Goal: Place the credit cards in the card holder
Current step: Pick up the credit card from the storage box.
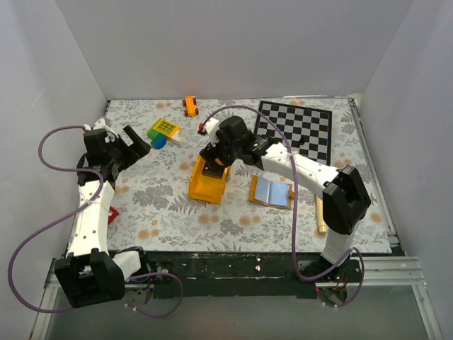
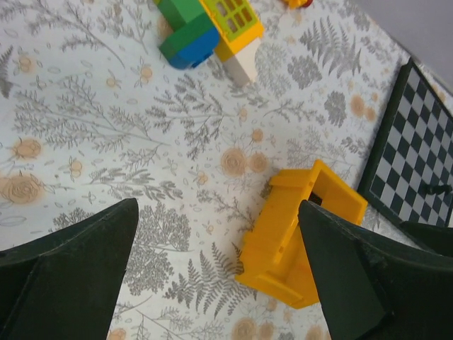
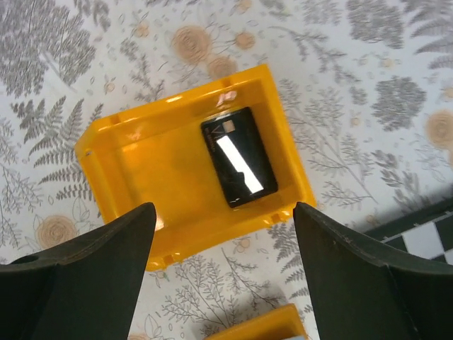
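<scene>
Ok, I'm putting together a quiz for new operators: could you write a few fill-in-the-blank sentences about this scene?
The bin holding the black card is ____.
The wallet lies ____, its blue inside showing.
The right gripper hangs over the bin, holding ____.
Missing words: yellow; open; nothing.

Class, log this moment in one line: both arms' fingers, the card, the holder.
left fingers open, empty | right fingers open above bin | card lying in bin | holder open beside bin
</scene>
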Controlling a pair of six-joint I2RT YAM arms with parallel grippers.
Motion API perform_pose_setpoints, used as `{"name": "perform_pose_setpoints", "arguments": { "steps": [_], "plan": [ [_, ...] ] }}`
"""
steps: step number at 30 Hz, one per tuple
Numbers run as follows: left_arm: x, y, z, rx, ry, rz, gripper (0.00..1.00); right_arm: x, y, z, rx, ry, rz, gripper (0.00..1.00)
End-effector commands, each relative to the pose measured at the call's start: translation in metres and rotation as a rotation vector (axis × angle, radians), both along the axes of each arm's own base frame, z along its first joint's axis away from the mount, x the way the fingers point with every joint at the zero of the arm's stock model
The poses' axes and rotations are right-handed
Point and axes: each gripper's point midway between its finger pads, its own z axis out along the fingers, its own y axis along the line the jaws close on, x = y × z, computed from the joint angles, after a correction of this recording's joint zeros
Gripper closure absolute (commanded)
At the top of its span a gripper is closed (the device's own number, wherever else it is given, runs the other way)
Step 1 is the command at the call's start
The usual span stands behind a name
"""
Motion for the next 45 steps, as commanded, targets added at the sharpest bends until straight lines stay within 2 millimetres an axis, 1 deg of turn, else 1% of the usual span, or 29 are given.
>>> {"name": "perform_pose_setpoints", "arguments": {
  "steps": [1, 2, 5, 8, 12, 17, 20, 30, 36, 45],
  "plan": [
    [-0.007, -0.004, -0.017, -0.021, 0.03, -0.029, 0.02, -0.013, 0.031, -0.006, -0.021, -0.043, 0.204, 0.15],
    [-0.008, -0.004, -0.021, -0.015, 0.034, -0.023, 0.02, -0.016, 0.034, -0.011, -0.032, -0.041, 0.23, 0.17],
    [-0.007, -0.001, -0.018, -0.001, 0.021, -0.02, 0.02, -0.023, 0.043, -0.033, -0.064, -0.039, 0.302, 0.22],
    [-0.007, -0.001, -0.017, 0.007, 0.018, -0.021, 0.02, -0.025, 0.05, -0.048, -0.095, -0.043, 0.33, 0.26],
    [-0.009, -0.002, -0.019, 0.008, 0.015, -0.029, 0.02, -0.017, 0.055, -0.07, -0.138, -0.041, 0.328, 0.32],
    [-0.008, -0.002, -0.018, 0.009, 0.006, -0.037, 0.02, -0.004, 0.058, -0.09, -0.192, -0.055, 0.315, 0.34],
    [-0.009, -0.002, -0.017, 0.006, 0.003, -0.038, 0.02, 0.004, 0.056, -0.101, -0.238, -0.06, 0.302, 0.35],
    [-0.01, 0.0, -0.017, 0.002, -0.004, -0.037, 0.02, 0.023, 0.044, -0.123, -0.358, -0.102, 0.26, 0.37],
    [-0.009, 0.0, -0.016, -0.002, -0.01, -0.04, 0.02, 0.032, 0.039, -0.13, -0.408, -0.126, 0.237, 0.37],
    [-0.009, -0.001, -0.016, -0.01, -0.011, -0.05, 0.02, 0.033, 0.037, -0.139, -0.441, -0.113, 0.242, 0.38]
  ]
}}
